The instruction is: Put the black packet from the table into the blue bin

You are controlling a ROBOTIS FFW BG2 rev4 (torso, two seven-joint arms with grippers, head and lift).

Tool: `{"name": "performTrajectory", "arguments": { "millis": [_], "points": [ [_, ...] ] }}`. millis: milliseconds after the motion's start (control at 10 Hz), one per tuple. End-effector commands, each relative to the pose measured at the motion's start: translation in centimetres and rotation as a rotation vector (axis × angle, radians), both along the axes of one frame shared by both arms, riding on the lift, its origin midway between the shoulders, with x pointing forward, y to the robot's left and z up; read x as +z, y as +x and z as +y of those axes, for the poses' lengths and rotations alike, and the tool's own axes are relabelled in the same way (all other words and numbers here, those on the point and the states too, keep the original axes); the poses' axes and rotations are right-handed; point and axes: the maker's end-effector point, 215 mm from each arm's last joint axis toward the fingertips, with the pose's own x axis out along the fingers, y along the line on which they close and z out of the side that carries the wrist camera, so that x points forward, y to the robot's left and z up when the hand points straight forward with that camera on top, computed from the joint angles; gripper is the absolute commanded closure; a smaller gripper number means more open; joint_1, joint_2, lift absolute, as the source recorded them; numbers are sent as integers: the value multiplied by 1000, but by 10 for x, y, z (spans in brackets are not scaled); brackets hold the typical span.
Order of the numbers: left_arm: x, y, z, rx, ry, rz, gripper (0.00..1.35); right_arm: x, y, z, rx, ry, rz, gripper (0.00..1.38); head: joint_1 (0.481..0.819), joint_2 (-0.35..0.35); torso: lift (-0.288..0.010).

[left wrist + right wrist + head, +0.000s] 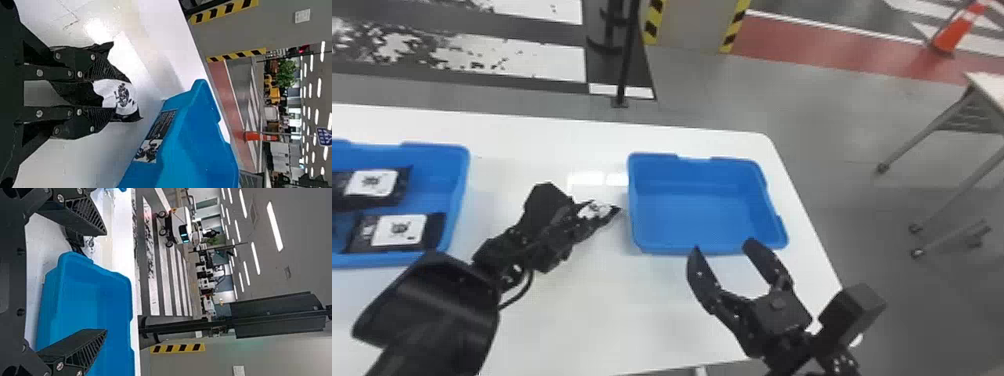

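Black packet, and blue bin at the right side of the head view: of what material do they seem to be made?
The black packet seems to be thin, flexible film, perhaps plastic or foil; its edges look creased and uneven.

The blue bin looks like rigid moulded plastic with a smooth finish: even colour, rounded corners, shaped rim.

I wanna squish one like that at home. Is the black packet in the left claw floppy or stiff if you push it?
The black packet is probably floppy, since it puckers and folds in the left claw. Its crooked, flattish shape suggests it would crumple or slide when pushed, not roll.
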Motion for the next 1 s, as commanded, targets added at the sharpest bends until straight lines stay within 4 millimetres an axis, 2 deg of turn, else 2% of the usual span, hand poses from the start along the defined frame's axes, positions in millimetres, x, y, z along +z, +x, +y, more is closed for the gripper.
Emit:
{"name": "performTrajectory", "arguments": {
  "millis": [0,100,300,400,500,600,700,800,900],
  "points": [
    [19,6,-5,-19,-54,-39,1214,0,0,1,1,1,1,136,695,-282,-110],
    [37,7,-10,-36,-110,-57,1216,0,-1,1,1,1,1,136,695,-284,-110],
    [99,8,-9,-43,-204,-150,1216,1,-1,1,2,1,1,136,695,-293,-110],
    [122,9,14,-21,-214,-200,1216,2,-1,1,2,1,-2,136,695,-293,-110],
    [136,10,46,13,-202,-233,1216,3,-2,1,2,1,-2,136,695,-282,-110],
    [135,9,89,61,-154,-255,1216,4,-1,1,2,0,-4,136,695,-248,-110],
    [128,9,144,133,-77,-269,1216,4,-1,0,2,-2,-4,136,695,-227,-110],
    [117,3,196,197,-12,-267,1216,4,-1,1,4,0,-4,136,695,-163,-110],
    [112,-4,238,248,51,-269,1216,3,-2,0,2,-2,-2,136,695,-92,-110]
  ]
}}
